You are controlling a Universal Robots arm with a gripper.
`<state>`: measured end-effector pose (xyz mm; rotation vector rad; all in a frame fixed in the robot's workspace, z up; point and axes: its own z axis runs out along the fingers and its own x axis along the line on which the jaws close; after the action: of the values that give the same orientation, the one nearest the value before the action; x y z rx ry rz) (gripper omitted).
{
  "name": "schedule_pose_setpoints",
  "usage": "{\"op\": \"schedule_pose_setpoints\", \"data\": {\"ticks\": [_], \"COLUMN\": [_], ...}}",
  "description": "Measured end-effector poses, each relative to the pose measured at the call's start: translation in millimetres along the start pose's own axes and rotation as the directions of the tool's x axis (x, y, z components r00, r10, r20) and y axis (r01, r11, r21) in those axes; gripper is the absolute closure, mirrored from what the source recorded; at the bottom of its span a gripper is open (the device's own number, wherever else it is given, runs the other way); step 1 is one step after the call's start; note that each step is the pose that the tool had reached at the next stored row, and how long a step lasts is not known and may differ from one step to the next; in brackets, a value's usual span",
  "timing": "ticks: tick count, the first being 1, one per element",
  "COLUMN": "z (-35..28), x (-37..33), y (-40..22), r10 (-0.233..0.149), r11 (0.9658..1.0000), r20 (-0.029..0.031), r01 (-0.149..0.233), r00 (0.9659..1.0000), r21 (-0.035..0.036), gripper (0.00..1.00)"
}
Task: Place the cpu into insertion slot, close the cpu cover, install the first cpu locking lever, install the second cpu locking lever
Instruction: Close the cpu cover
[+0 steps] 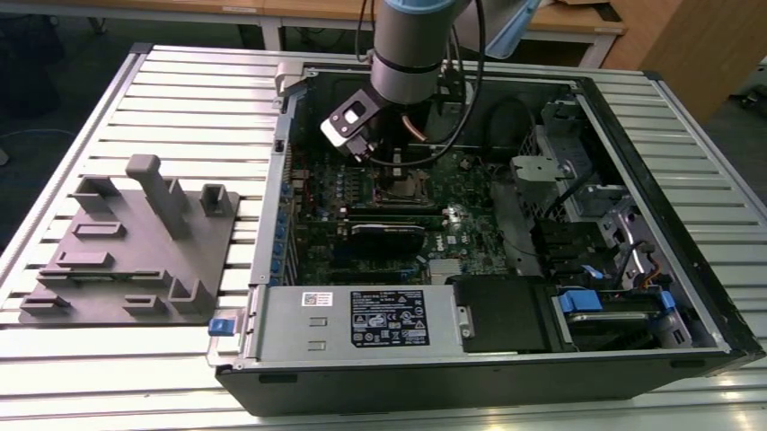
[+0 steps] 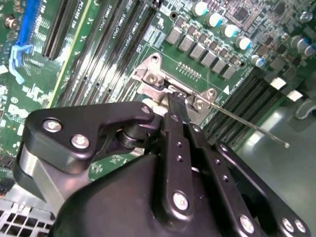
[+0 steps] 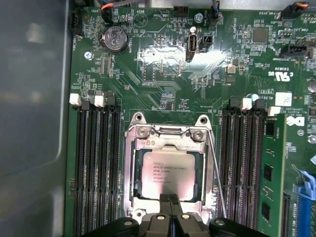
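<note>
Where its 2 fingers come to a point, you have the gripper (image 3: 170,205) closed, tips together with nothing visible between them, resting at one edge of the insertion slot (image 3: 130,187) in both wrist views. Just beyond the tips the cpu (image 3: 168,173) lies flat in that slot, pale metal top up. The cpu cover (image 3: 170,144) is down around it, framing the chip on all 4 sides. 1 thin locking lever (image 3: 216,173) runs between the slot and a bank of memory slots (image 3: 242,163); you cannot tell whether it is latched. Farther out, the motherboard (image 1: 359,180) sits in the open computer case (image 1: 671,269), which lies on the slatted tabletop (image 1: 180,99). A grey fixture plate (image 1: 132,260) rests near the tabletop's edge on the exterior view's left, well apart from the arm (image 1: 408,54).
</note>
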<state>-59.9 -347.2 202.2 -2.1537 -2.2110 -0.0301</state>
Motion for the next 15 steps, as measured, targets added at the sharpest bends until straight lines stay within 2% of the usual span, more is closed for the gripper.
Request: {"op": "schedule_pose_setpoints", "data": {"ticks": [3, 6, 9, 11, 15], "z": [4.2, 4.6, 2.1, -0.4, -0.5], "x": [-0.5, -0.3, 0.4, 0.2, 0.2], "y": [-0.2, -0.1, 0.2, -0.1, 1.2], "r10": [0.000, 0.000, 0.000, 0.000, 0.000], "r11": [1.0000, 1.0000, 1.0000, 1.0000, 1.0000], "r20": [0.0016, 0.0006, -0.0013, 0.0006, 0.0010], "r01": [0.000, 0.000, 0.000, 0.000, 0.000], "r00": [1.0000, 1.0000, 1.0000, 1.0000, 1.0000], "r21": [0.0012, 0.0002, -0.0017, -0.0004, -0.0002], "gripper": [0.89, 0.89, 0.89, 0.89, 0.89]}}
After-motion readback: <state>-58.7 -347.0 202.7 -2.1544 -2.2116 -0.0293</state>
